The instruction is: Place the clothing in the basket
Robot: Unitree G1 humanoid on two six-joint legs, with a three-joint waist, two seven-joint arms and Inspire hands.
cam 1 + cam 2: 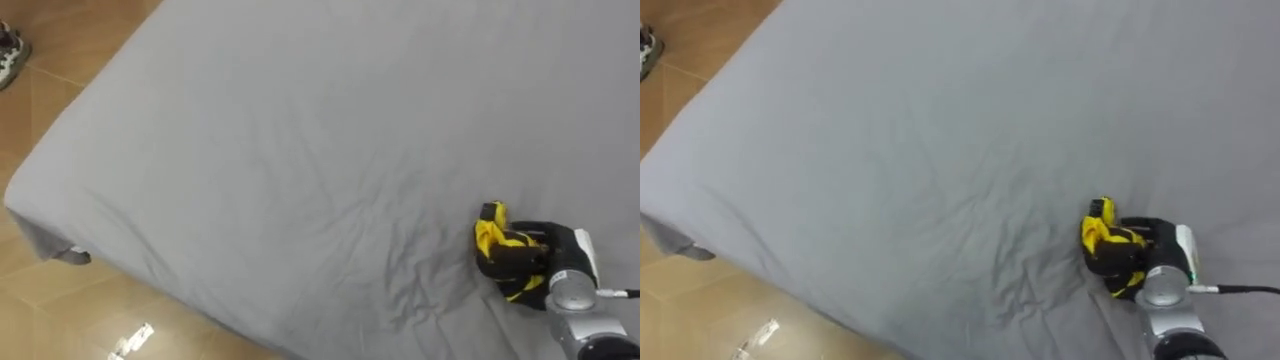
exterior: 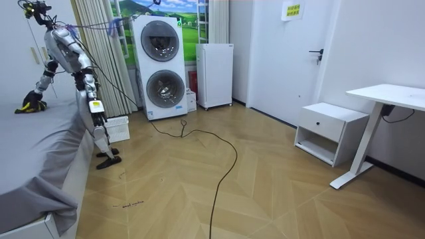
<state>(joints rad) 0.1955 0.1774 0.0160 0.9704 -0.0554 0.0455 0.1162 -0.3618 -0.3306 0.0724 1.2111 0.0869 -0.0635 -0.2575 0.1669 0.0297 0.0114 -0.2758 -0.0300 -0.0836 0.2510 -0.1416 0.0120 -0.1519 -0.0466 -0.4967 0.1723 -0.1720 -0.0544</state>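
I am leaning over the grey bed (image 1: pixel 300 140), my right hand (image 1: pixel 537 247) closing on a bunched yellow garment (image 1: pixel 490 237) on it.

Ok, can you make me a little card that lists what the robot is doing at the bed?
robot: stands beside the bed, bent over it
bed: covered by a wrinkled grey sheet
right robot hand: on the sheet, fingers closing round the yellow cloth
yellow cloth: bunched up, lying on the bed in the closing hand
basket: white, on the floor near the robot's feet
washing machines: stacked one on the other, by the wall past the basket
job so far: cloth not yet in the basket
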